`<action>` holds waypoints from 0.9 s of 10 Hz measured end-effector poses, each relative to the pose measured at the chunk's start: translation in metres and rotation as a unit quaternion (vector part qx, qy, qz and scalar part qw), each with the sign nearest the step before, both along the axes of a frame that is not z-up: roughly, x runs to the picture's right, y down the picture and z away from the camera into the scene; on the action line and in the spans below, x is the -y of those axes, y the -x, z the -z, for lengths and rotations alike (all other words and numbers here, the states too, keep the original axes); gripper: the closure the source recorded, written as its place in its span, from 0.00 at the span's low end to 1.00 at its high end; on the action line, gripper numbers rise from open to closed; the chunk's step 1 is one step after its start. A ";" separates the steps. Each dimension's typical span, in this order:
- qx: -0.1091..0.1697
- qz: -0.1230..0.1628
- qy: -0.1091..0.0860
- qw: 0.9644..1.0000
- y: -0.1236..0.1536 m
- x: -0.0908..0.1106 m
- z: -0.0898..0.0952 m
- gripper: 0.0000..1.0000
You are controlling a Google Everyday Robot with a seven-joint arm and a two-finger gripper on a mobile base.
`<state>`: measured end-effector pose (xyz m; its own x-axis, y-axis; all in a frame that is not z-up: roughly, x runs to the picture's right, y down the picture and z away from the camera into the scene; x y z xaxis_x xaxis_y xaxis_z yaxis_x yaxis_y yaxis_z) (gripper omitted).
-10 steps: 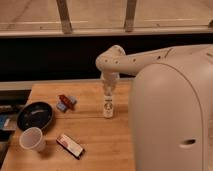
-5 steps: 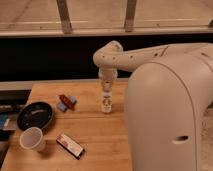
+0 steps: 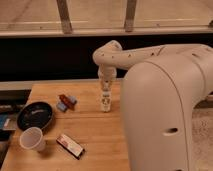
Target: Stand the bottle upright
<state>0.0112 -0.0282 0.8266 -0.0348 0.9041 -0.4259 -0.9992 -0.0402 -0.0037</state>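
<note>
Currently the white arm (image 3: 150, 54) is reaching over the wooden table (image 3: 95, 137), with the shut gripper (image 3: 105, 89) hanging above mid-table. Whether the gripper is clamping the bottle cannot be told.

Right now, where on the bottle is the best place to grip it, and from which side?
That cannot be told for sure: no bottle stands upright on the table, and the slim white shape above it is the gripper itself.
</note>
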 end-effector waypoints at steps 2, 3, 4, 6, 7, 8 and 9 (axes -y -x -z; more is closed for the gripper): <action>0.003 -0.002 -0.003 1.000 -0.002 -0.002 0.000 1.00; 0.003 -0.002 -0.003 1.000 -0.003 -0.004 0.001 0.96; 0.002 -0.003 -0.002 1.000 -0.004 -0.004 0.001 0.89; 0.001 -0.003 -0.001 1.000 -0.004 -0.004 0.002 0.66; 0.001 -0.003 -0.001 1.000 -0.004 -0.005 0.002 0.57; 0.002 -0.004 -0.001 1.000 -0.005 -0.006 0.004 0.47; 0.002 -0.003 -0.002 1.000 -0.005 -0.006 0.003 0.38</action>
